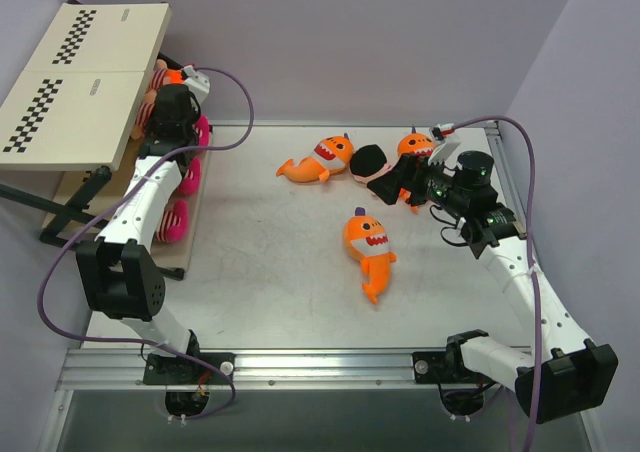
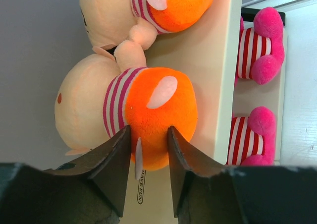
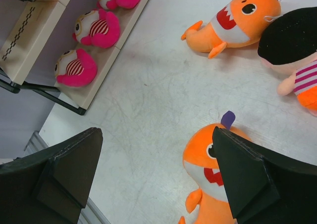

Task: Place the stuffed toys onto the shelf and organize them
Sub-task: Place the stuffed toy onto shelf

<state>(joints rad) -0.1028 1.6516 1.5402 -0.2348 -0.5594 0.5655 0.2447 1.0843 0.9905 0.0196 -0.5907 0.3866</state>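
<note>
The left gripper (image 2: 149,128) pinches the orange rump of a doll (image 2: 158,97) lying on the shelf board (image 2: 218,60) just ahead; the plush looks light and squashy, best taken mid-body. The right gripper (image 3: 156,132) gapes wide, empty, a shark (image 3: 205,167) just beneath on the counter (image 3: 148,85).

Right wrist view's edge cuts off the black-headed doll (image 3: 292,33)
</note>
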